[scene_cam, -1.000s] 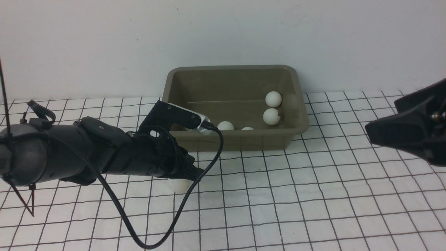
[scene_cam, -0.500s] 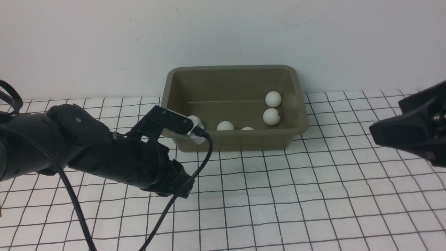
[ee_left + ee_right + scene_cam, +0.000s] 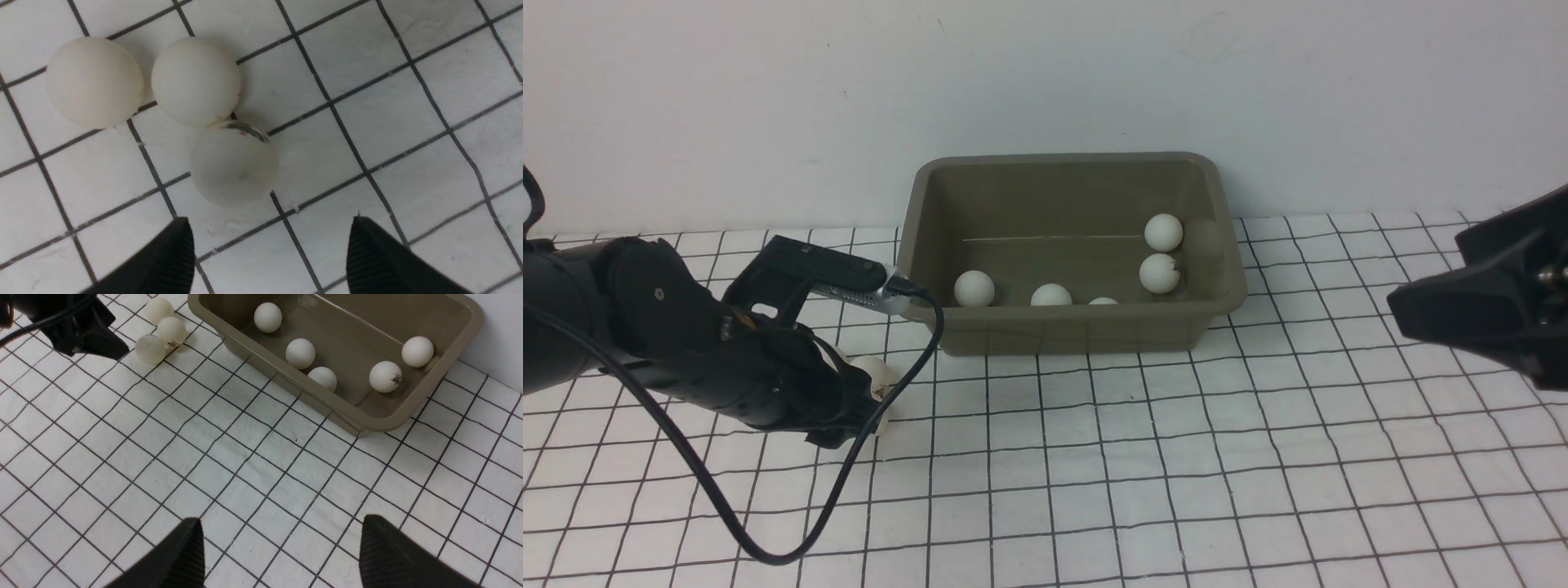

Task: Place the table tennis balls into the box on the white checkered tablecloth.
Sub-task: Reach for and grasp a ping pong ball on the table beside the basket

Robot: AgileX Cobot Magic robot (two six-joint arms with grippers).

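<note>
The olive-grey box [image 3: 1075, 158] stands at the back of the white checkered tablecloth [image 3: 1176, 457] and holds several table tennis balls, one at its left [image 3: 974, 288]. The box [image 3: 474, 318] and those balls show in the right wrist view too. Three more balls lie touching on the cloth left of the box [image 3: 150, 349]. My left gripper [image 3: 271, 224] is open and empty just above the cloth, its fingertips just short of the nearest ball [image 3: 233, 167]. In the front view the arm hides most of this [image 3: 849, 408]. My right gripper [image 3: 281, 526] is open and empty, raised at the right [image 3: 1401, 314].
A white wall runs right behind the box. The left arm's black cable [image 3: 792, 547] loops down over the cloth in front of it. Bare cloth lies between the two arms and in front of the box.
My left arm has swung left, away from the box's near left corner, and now sits over the three loose balls. The ball at the box's left has come into view. The right arm has barely moved.
</note>
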